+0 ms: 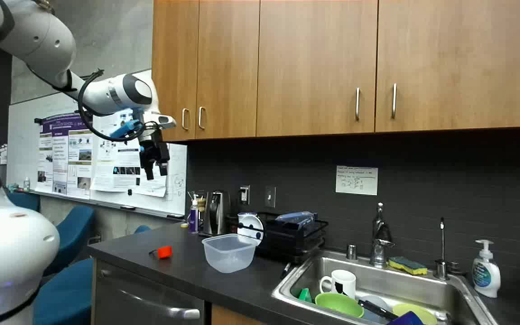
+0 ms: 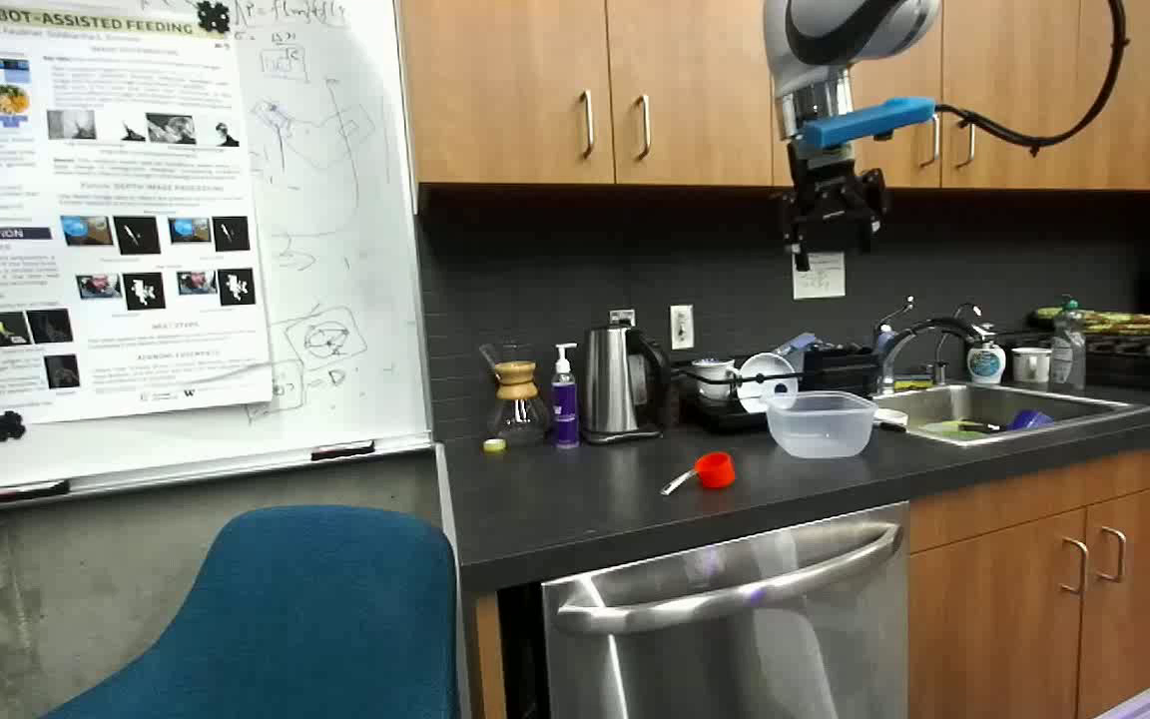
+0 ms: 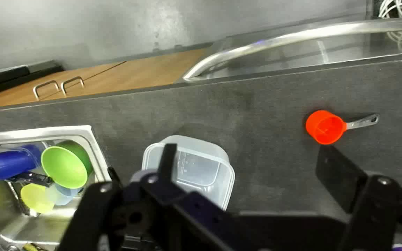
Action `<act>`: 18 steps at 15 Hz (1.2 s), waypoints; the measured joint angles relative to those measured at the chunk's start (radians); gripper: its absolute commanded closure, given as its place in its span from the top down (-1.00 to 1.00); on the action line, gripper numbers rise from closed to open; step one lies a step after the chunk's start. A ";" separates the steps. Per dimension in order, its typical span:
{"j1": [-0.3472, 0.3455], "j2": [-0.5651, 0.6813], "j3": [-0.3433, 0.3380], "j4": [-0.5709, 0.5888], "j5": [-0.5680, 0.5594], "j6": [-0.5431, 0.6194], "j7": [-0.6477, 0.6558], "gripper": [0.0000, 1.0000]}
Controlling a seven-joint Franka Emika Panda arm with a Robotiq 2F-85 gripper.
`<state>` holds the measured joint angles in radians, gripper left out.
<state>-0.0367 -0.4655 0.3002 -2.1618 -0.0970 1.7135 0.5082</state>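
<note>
My gripper is open and holds nothing. It hangs high above the dark counter in both exterior views (image 1: 156, 174) (image 2: 835, 254), and its spread fingers show in the wrist view (image 3: 248, 153). An orange-red measuring cup (image 3: 326, 127) with a grey handle lies on the counter; it shows in both exterior views (image 1: 164, 252) (image 2: 715, 470). A clear plastic container (image 3: 201, 167) stands open between the cup and the sink, and shows in both exterior views too (image 1: 229, 257) (image 2: 820, 427). In the wrist view one finger covers part of the container; the other finger's tip appears just below the cup.
The metal sink (image 1: 461, 293) holds a green bowl (image 1: 339, 303), a white mug (image 1: 342, 282) and other dishes. A black dish rack (image 1: 287, 234), a kettle (image 2: 613, 384) and a purple pump bottle (image 2: 565, 399) stand at the back. Wooden cabinets (image 1: 318, 67) overhang the counter (image 2: 575, 509).
</note>
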 measured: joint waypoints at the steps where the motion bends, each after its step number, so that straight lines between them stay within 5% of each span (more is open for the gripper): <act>1: 0.000 0.000 0.000 0.000 0.000 0.000 0.000 1.00; 18: 0.028 0.019 -0.025 -0.023 0.006 0.048 0.010 1.00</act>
<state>-0.0088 -0.4470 0.2750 -2.1848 -0.0911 1.7613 0.5184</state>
